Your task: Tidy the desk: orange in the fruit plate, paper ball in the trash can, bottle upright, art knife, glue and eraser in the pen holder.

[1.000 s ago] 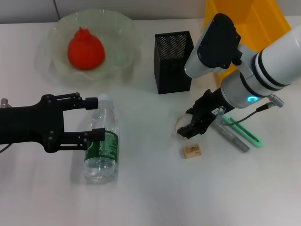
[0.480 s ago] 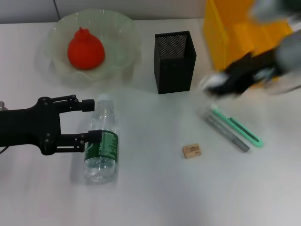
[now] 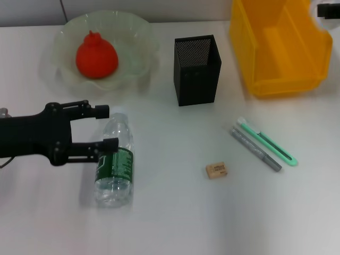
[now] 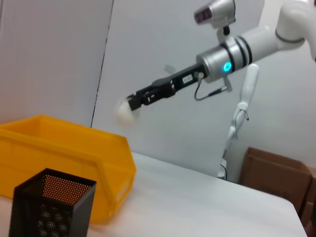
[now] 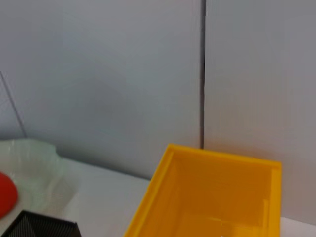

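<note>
Left end effector (image 3: 108, 127) spread wide, fingers hovering above lying bottle (image 3: 114, 162), nothing clamped. Left wrist view shows right end effector (image 4: 132, 102) raised over trash can (image 4: 59, 163), pinching paper ball (image 4: 123, 110).

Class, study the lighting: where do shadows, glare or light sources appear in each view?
Head view: the clear plastic water bottle lying by the open left hand throws a soft shadow towards the robot's left. Left wrist view: a cyan ring glows behind the right hand, which grips a white paper ball. Right wrist view: the bright yellow bin is evenly lit.
</note>
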Controlling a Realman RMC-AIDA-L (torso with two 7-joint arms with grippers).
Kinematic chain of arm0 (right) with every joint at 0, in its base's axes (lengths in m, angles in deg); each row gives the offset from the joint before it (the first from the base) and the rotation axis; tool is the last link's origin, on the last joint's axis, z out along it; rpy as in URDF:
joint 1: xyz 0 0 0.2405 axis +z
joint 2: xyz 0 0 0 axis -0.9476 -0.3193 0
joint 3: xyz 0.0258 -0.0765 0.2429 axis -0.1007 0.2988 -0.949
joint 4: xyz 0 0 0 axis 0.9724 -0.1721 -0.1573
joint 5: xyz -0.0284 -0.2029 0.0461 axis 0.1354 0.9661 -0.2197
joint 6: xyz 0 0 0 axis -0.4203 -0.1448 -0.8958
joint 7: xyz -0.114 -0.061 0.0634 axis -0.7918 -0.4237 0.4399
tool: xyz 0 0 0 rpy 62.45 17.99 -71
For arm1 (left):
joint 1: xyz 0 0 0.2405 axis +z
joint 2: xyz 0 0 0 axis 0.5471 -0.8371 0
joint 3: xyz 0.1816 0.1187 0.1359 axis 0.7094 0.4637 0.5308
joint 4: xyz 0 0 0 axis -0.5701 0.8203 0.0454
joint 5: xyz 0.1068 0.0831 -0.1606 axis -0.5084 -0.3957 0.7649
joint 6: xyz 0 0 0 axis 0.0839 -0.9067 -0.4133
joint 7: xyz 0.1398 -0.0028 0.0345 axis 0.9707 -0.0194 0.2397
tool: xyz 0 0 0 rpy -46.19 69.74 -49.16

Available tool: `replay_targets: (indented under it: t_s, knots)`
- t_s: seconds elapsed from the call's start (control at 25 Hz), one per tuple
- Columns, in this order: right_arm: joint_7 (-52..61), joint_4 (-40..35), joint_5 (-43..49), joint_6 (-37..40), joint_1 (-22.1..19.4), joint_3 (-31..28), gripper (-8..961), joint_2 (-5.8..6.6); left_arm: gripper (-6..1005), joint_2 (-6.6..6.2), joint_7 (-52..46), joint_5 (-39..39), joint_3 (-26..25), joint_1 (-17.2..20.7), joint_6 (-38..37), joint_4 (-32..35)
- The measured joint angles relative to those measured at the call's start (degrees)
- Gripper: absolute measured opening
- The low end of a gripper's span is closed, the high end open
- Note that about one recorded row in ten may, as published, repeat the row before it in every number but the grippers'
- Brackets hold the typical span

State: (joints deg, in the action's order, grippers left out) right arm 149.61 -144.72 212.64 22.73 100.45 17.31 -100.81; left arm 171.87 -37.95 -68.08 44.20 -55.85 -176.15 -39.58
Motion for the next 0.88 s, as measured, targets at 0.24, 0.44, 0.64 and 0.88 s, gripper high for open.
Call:
replay_targets:
  t_s: [0.24,0.44,0.64,0.88]
  knots:
    - [-6.4,3.6,-8.8,-0.3,-1.1,-1.3,719,0.3,806,2.17,-11.1,0.0,-3.1,-1.1,0.3,6.2]
    - [-14.7,3.5,-20.2,6.4,-5.8,-1.7,822,0.78,806,4.54,-32.1,-5.6,-0.9,-1.1,5.0,20.5]
    - [-34.3,8.1,-27.2,17.9,-11.8,-1.6,847,0.03,806,4.63,-55.5,-14.3,7.5,-1.3,12.2,32.2]
    - [-51.8,28.1,-28.6,24.2,-12.3,-2.4,846,0.49,807,4.49,-75.1,-29.0,11.8,-4.6,16.3,36.6]
